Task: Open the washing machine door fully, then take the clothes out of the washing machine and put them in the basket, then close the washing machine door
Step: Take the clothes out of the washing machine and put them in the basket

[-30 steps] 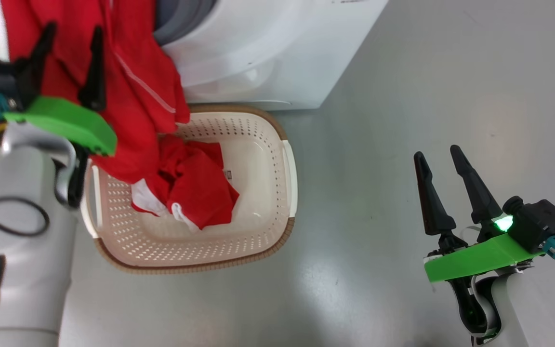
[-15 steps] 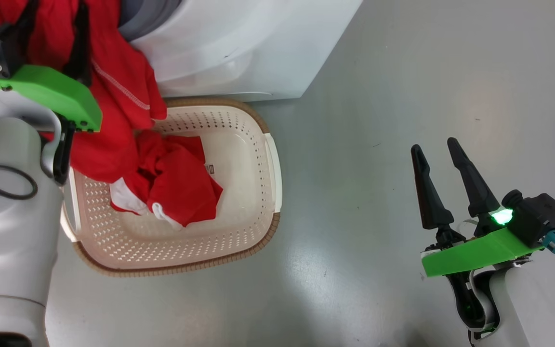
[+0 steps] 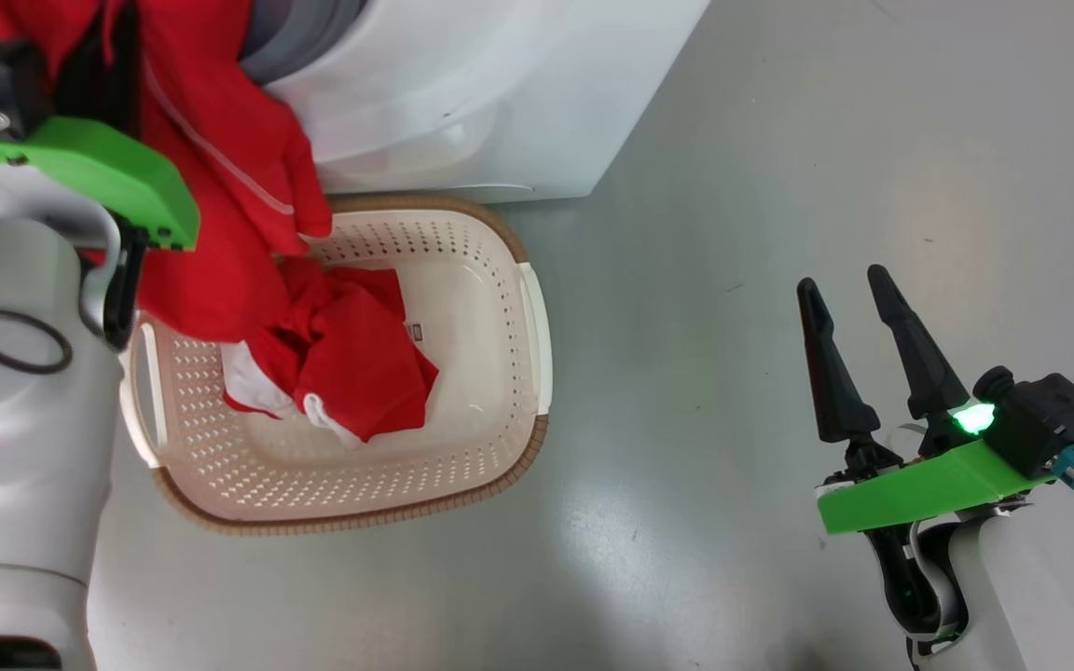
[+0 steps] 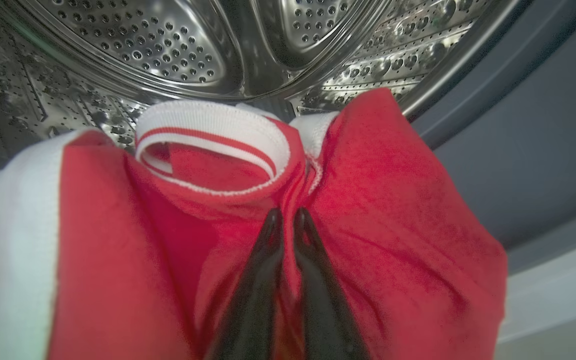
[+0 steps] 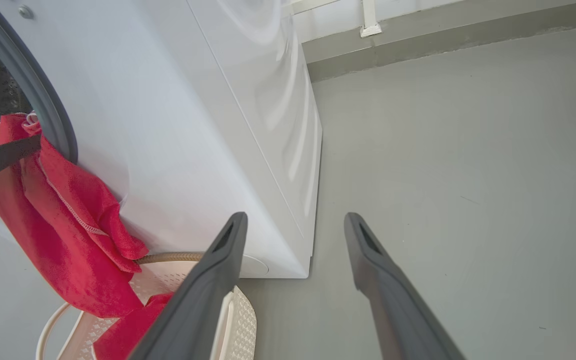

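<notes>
My left gripper [image 4: 288, 216] is shut on a fold of the red clothes [image 4: 378, 210] at the mouth of the washing machine [image 3: 500, 84], with the steel drum [image 4: 168, 50] behind it. The garment has a white-trimmed collar [image 4: 213, 125]. It hangs out over the grey gasket [image 5: 43, 100] and down to the basket [image 3: 537, 326]. More red clothes [image 3: 360, 354] lie inside the basket. My right gripper [image 3: 859, 289] stands open over the bare floor at the right, holding nothing. The washing machine door is out of view.
The basket [image 5: 240, 320] stands on the grey floor [image 3: 779, 168] right in front of the machine's white front panel [image 5: 193, 125]. A wall base [image 5: 443, 40] runs behind the machine. My left forearm [image 3: 15, 391] is beside the basket's left handle.
The left gripper's fingers stood apart against the red garment and have now closed on it. The head view has shifted a little. The right arm has held still.
</notes>
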